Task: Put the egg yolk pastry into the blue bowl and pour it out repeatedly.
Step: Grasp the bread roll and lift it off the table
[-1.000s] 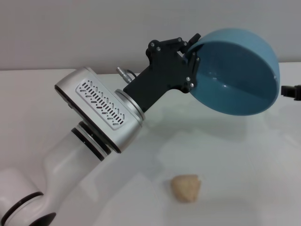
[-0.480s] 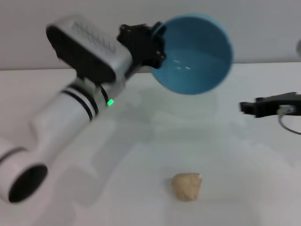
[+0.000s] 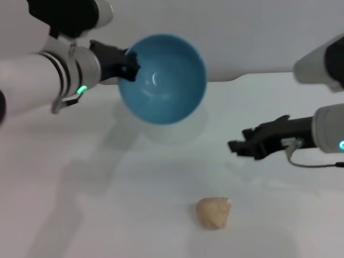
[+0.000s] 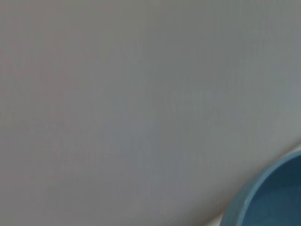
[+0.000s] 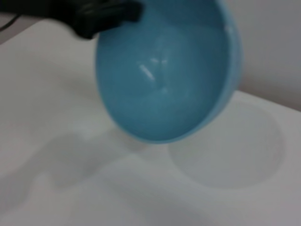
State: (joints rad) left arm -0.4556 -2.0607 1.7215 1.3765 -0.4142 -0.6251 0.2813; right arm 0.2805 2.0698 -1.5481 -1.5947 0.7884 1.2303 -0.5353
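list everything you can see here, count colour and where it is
blue bowl: one, glossy light blue, held off the table at the far left-centre, tipped so its empty inside faces the head camera
egg yolk pastry: one, pale tan, lying on the table near the front, centre-right, apart from the bowl and both grippers
table: one, white, under everything
wall: pale grey, behind the table
left gripper: one, black on a white arm, gripping the bowl's rim at its left side
right gripper: one, black on a white arm, above the table at the right, beyond the pastry, holding nothing
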